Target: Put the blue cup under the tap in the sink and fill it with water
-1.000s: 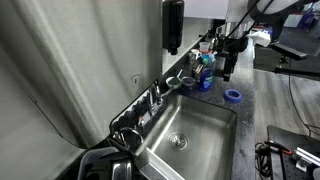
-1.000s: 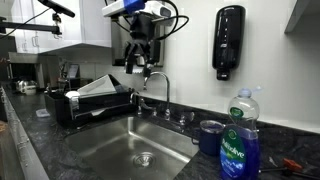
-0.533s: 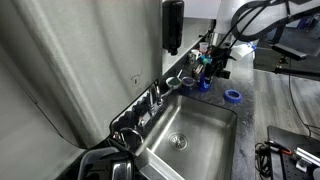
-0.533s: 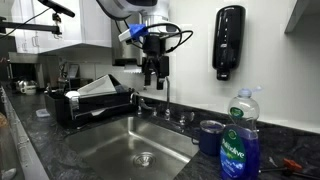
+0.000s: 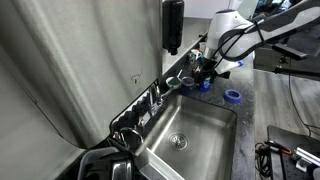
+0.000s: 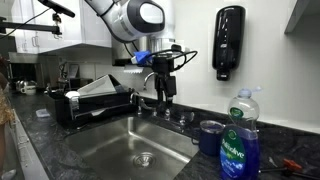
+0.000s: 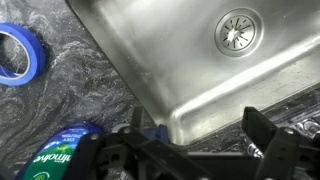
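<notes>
The blue cup [image 6: 211, 136] stands on the dark counter right of the sink [image 6: 100, 145], next to a dish soap bottle [image 6: 240, 140]. It also shows in an exterior view [image 5: 188, 83], and a sliver of it shows in the wrist view [image 7: 155, 133]. The chrome tap [image 6: 150, 84] rises behind the basin, partly hidden by my gripper [image 6: 163, 90]. The gripper is open and empty. It hangs over the sink's back corner, short of the cup. In the wrist view its fingers [image 7: 200, 135] frame the basin edge [image 7: 150, 60].
A blue tape ring [image 7: 15, 55] lies on the counter [image 5: 232, 96]. A dish rack [image 6: 95, 100] stands at the sink's far side. A black soap dispenser [image 6: 229, 42] hangs on the wall. The drain [image 7: 238, 30] is in the basin's middle.
The gripper has moved down and sideways near the cup and bottle. It has stayed open. The cup has not moved.
</notes>
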